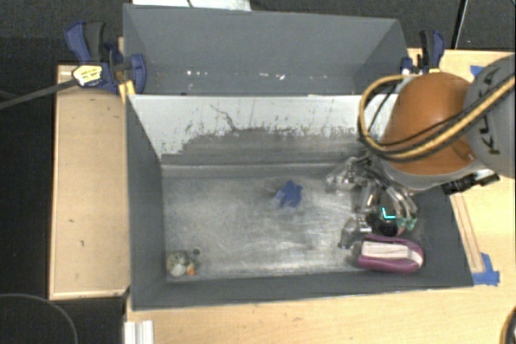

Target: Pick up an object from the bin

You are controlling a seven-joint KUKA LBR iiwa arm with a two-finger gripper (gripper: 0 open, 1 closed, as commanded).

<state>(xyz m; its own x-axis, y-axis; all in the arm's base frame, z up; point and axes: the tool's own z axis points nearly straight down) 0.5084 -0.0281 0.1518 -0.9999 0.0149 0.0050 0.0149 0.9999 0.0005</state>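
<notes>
Grey metal bin [242,246], scuffed floor. Gripper [359,209] at bin's 4 o'clock; whether clenched or released, cannot tell. Purple-and-white oblong plastic thing [389,255] at gripper's 5 o'clock, possibly touching, long axis 3-to-9. Small blue crumpled thing [287,194] at gripper's 9, apart.

Soft overhead light puts a pale sheen on the floor of the bin [234,242], shadows faint.

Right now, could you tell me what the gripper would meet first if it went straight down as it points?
Probably the bin floor, just left of the purple-and-white oblong thing in the near right corner. The gripper hangs close beside it and might clip its end; depth is unclear.
</notes>
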